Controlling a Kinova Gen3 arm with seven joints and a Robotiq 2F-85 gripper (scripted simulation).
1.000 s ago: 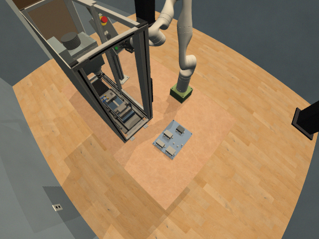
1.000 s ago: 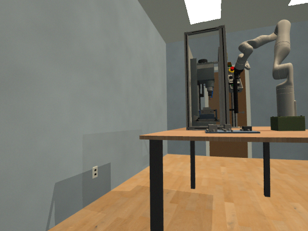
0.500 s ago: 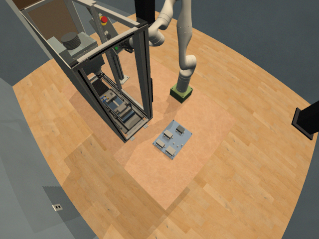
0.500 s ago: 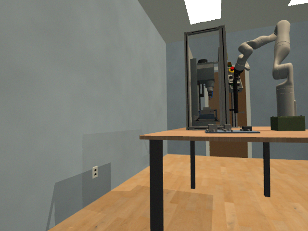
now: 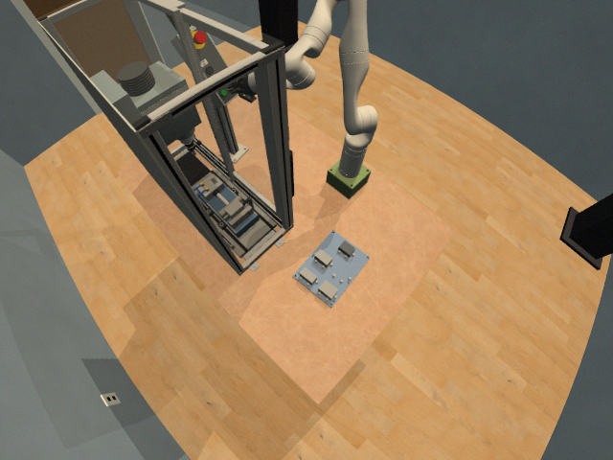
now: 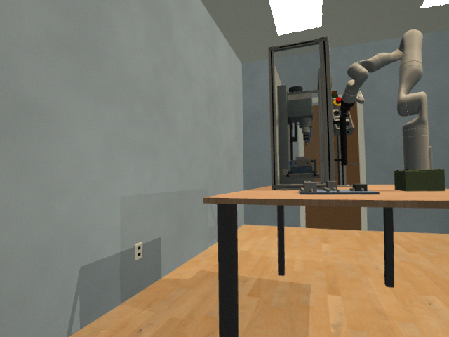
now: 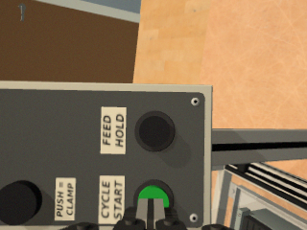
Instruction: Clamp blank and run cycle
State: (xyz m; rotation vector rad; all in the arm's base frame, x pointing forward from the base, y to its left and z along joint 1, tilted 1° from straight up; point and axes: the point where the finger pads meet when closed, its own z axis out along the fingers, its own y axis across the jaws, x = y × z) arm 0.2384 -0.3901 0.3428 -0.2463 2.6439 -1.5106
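Inside the guard point(image 5: 274, 138) point(image 6: 323, 109), toward its left, the spindle point(image 5: 187, 141) point(image 6: 306, 131) hangs above the vise side. On the guard's arm side you have the control panel point(image 5: 215, 61) point(image 7: 72, 120), with the VISE AIR knob point(image 7: 19, 202) beside the CYCLE START button point(image 7: 153, 193). You can't tell here whether that knob is in. If it is out, or the door isn't fully shut, your press would likely start nothing; you can't be sure of the door either.

Your claw point(image 5: 235, 90) point(image 6: 346, 109) point(image 7: 152, 206) is pressed together on nothing, its tips over the green button; contact is unclear. A sideways slip could catch the knob, or FEED HOLD point(image 7: 154, 130) on the other side. Mind the guard post close by when backing off: a bump that opened the door would end the cycle.

Low in the guard is the vise point(image 5: 239, 213) point(image 6: 302, 168). The matching blank is probably in it, but you can't make it out, nor whether it sits against the stop.

Outside the guard's near end, the plate point(image 5: 299, 269) point(image 6: 339, 192) bears three pale blanks point(image 5: 328, 289) point(image 6: 310, 186) and, farthest right, the dark setting master point(image 5: 346, 248) point(image 6: 359, 187), all apparently unspilled. Bare pegs there suggest one blank was taken.

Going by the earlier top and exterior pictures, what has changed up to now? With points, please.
Nothing has visibly moved, been taken hold of or let go. The black two-finger gripper point(image 5: 232, 90) point(image 6: 342, 115) point(image 7: 152, 205) is shut at the round green CYCLE START button point(image 5: 223, 92) point(image 7: 153, 193); the blue rectangular plate point(image 5: 349, 267) point(image 6: 340, 192) and its blocks stayed put. The wrist view has no earlier picture.
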